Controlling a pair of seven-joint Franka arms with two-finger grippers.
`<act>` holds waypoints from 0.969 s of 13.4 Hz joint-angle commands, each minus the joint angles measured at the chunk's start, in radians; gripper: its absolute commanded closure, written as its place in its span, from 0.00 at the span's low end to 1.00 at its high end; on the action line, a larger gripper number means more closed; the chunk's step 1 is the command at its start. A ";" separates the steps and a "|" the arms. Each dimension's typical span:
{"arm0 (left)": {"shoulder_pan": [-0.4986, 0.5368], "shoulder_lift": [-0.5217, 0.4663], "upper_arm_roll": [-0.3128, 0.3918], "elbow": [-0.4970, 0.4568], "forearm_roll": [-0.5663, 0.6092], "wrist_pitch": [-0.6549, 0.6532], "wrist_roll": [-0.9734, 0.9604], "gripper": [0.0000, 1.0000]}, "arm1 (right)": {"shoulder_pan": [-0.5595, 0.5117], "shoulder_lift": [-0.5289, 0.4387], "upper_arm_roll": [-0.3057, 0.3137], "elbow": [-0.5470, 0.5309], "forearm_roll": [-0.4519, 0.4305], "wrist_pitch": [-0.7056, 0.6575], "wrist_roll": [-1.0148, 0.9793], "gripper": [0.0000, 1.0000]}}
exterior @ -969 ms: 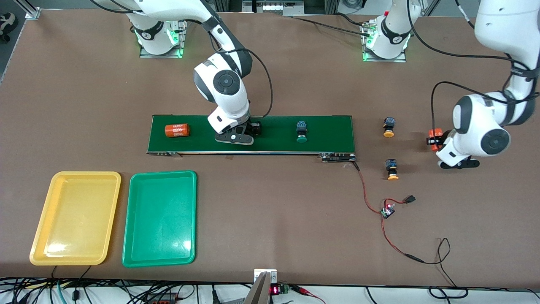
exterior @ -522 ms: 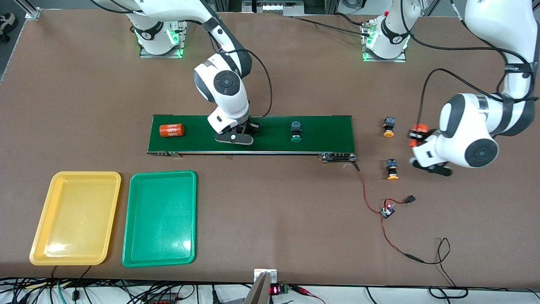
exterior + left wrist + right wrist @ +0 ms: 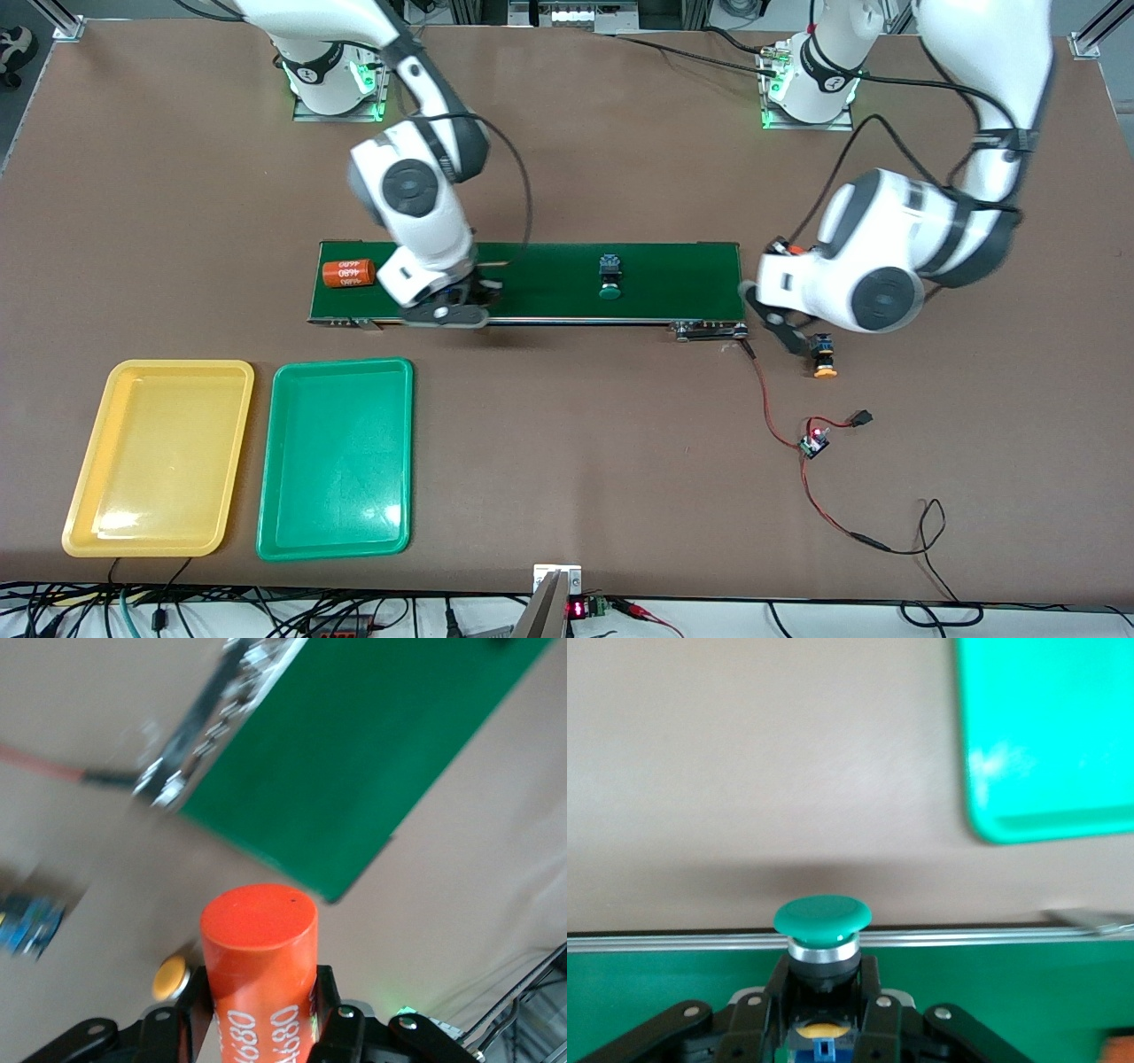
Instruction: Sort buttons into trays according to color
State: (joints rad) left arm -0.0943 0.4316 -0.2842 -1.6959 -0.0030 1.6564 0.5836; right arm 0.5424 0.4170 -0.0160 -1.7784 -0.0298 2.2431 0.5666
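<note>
My right gripper [image 3: 454, 299] is shut on a green-capped button [image 3: 823, 914] and holds it over the belt's edge nearest the front camera. A second green-capped button [image 3: 609, 276] lies on the belt. My left gripper [image 3: 780, 323] is shut on an orange numbered cylinder [image 3: 259, 948] over the table by the belt's end. One orange-capped button [image 3: 824, 361] lies on the table just beside it. Another orange-yellow cap [image 3: 170, 979] shows in the left wrist view; the arm hides it in the front view. The yellow tray [image 3: 159, 456] and green tray [image 3: 337, 456] stand empty near the front camera.
The long dark-green conveyor belt [image 3: 682, 275] crosses the table's middle, with an orange numbered cylinder [image 3: 348, 273] lying at its right-arm end. Red and black wires with a small circuit board [image 3: 811, 443] run from the belt's other end toward the front camera.
The right gripper has shut on the green-capped button and lifted it off the belt. The left gripper has carried its cylinder to the belt's end. The belt's loose things have shifted toward the right arm's end.
</note>
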 commanded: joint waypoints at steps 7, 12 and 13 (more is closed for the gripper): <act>-0.025 0.032 -0.062 -0.169 0.057 0.404 0.407 1.00 | -0.332 0.155 0.013 0.247 0.108 -0.059 -0.607 0.97; -0.022 0.036 -0.066 -0.166 0.057 0.393 0.357 0.00 | -0.378 0.270 0.011 0.243 0.099 0.116 -0.680 0.96; -0.009 0.029 -0.066 -0.166 0.055 0.390 0.352 0.00 | -0.378 0.284 0.011 0.243 0.097 0.137 -0.680 0.96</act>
State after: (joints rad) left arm -0.1214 0.4758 -0.3444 -1.8583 0.0369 2.0494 0.9488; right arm 0.1818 0.6646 -0.0188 -1.5658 0.0614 2.3588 -0.0901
